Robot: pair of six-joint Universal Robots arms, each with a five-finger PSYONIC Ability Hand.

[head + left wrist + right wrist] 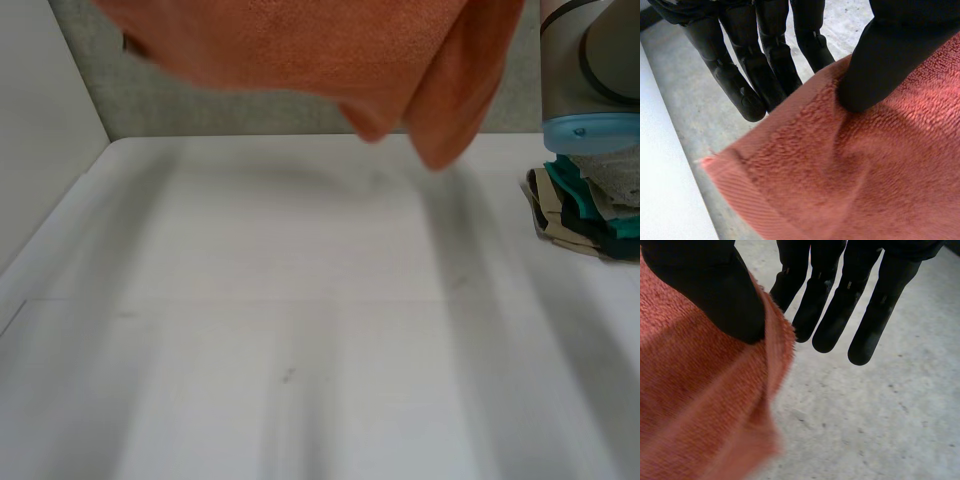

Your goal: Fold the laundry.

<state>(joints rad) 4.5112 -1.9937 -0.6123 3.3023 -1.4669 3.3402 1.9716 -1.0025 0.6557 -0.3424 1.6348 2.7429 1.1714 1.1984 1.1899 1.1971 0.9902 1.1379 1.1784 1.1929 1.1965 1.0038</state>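
Orange towel hangs over white table, edge pinched under thumb by left hand and right hand; folded cloths stacked at right.

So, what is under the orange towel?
The white table; the towel hangs above it, pinched by the left hand and right hand. What its folds hide behind, I cannot tell.

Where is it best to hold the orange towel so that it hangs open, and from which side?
Grip its upper edge near the corners, coming from the near side and below, thumb on one face and fingers behind. The left robot hand and the right robot hand pinch the orange towel this way; being limp, it hangs below them.
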